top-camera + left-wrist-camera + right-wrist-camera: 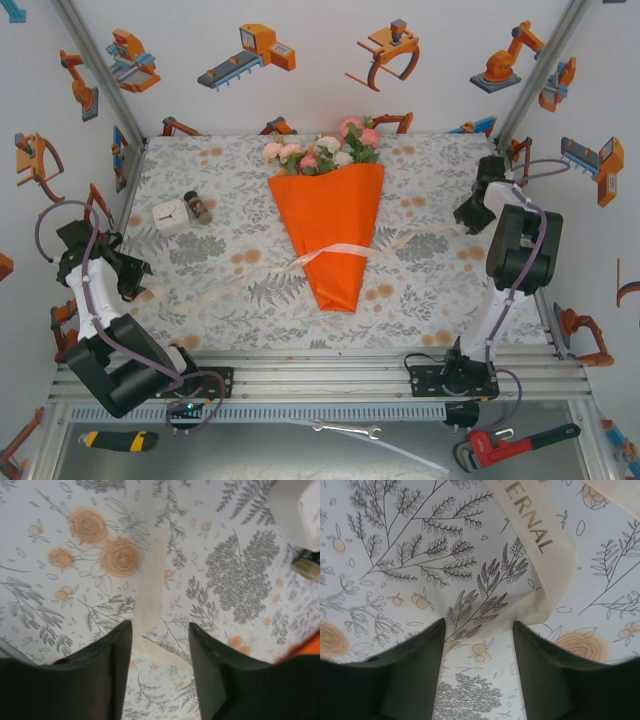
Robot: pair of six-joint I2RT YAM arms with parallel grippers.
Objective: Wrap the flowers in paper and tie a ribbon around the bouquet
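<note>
1. The left gripper (160, 625) has its jaws apart and clamps nothing. The ribbon (150, 585) lies flat on the tablecloth (240, 580), running from 12 o'clock down between the fingertips. If the jaws close here, they may pinch the cloth along with the thin strip, or skim over it and miss.
2. The right gripper (479, 622) is also parted and empty. The strip's curled end sits at 1 o'clock of it, with the folded edge just beside one finger. I judge that closing here would catch only air or a corner, which would slip out under a pull.
3. The bouquet (335, 275) lies at the table's centre, with the flowers (325, 150) at 12 o'clock and the tip at 6. The strip crosses its narrow lower part, and the tails trail toward 8 and 2 o'clock. I cannot tell whether a knot is formed. An uneven pull could drag the light cone sideways or slide the band off the tapering tip.
4. The paper (330, 205) is thin, smooth and bright orange, folded into a flat-topped cone, and would crease easily. The strip is soft, matte and cream with gold lettering; it is limp and prone to twisting. The roses are pink and cream with green leaves, and would crush easily.
5. A white box (172, 214) and a dark bottle (198, 207) sit at 10 o'clock of the cone, apart from the left tail.
</note>
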